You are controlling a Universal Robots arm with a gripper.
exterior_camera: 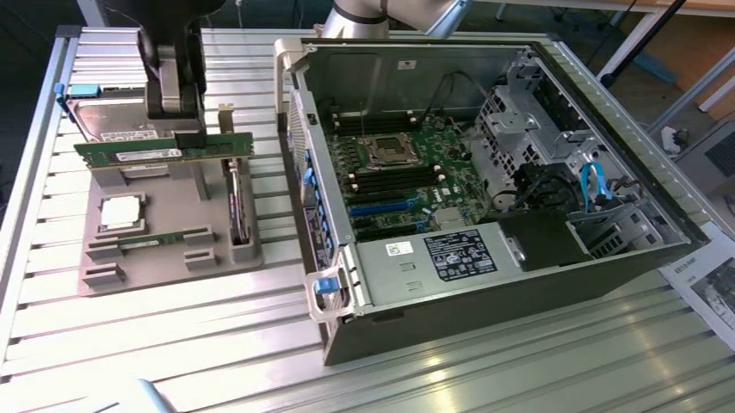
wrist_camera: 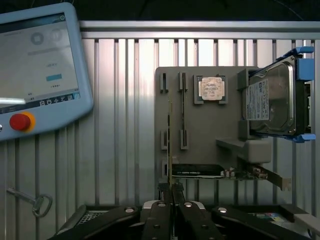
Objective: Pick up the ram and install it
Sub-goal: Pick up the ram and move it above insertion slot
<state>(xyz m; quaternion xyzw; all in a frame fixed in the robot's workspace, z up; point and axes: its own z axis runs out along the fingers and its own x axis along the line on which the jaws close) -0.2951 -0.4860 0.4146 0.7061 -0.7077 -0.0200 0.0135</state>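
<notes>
Claw (exterior_camera: 184,136) closed narrowly on the ram (exterior_camera: 126,152), holding it over the grey holder tray (exterior_camera: 172,219) on the worktop (exterior_camera: 172,344), open computer case (exterior_camera: 379,77) at the exterior view's right.

Our silver, ribbed aluminium tabletop (exterior_camera: 172,344) and what sits directly on it.
Toward the exterior view's left we see a flat grey plastic parts holder with moulded slots (exterior_camera: 184,215) lying on the slats. Just beside it, toward the exterior view's right, a black metal computer tower case (exterior_camera: 460,327) lies on its side with the open side facing up. A printed white paper sheet (exterior_camera: 707,288) lies at the tabletop's edge on the exterior view's right. In the wrist view we find a pale blue-grey control pendant with a red button (wrist_camera: 40,70) on the slats, and near it a small metal key on a ring (wrist_camera: 30,200), well apart from the holder.
</notes>
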